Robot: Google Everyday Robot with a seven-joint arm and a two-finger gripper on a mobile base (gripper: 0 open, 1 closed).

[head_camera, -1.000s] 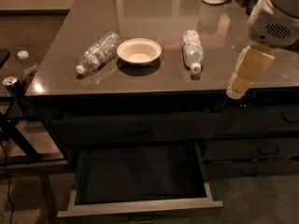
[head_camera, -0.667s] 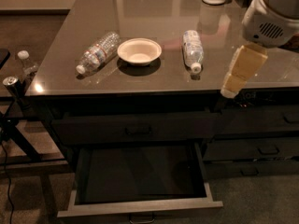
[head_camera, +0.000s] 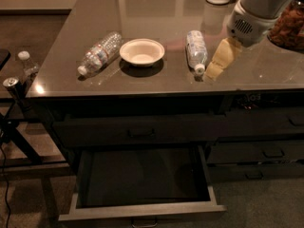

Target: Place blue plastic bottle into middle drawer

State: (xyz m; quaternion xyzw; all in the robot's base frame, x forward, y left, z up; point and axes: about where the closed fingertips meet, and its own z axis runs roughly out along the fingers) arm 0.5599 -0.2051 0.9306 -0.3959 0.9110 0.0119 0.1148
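Glossy dark countertop (head_camera: 156, 13): a stubby pale-blue-labelled plastic bottle (head_camera: 196, 50) is laid flat right of centre. A tan gripper (head_camera: 216, 68) is positioned beside its cap, apparently for grasping; its aperture cannot be told. A wide dark drawer (head_camera: 142, 212) at lower centre is opened for receipt.

we are seeing the gripper (head_camera: 210, 72) near the table's (head_camera: 95, 23) front right edge, its arm being cropped above; the middle drawer's (head_camera: 142, 212) handle is getting cut off below.

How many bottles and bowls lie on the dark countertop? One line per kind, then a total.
Bottles: 2, a short clear plastic bottle with pale label and a long ribbed clear plastic bottle with red-and-blue label.
Bowls: 1, a round white bowl.
Total: 3.
The claw is beside the short bottle's cap.
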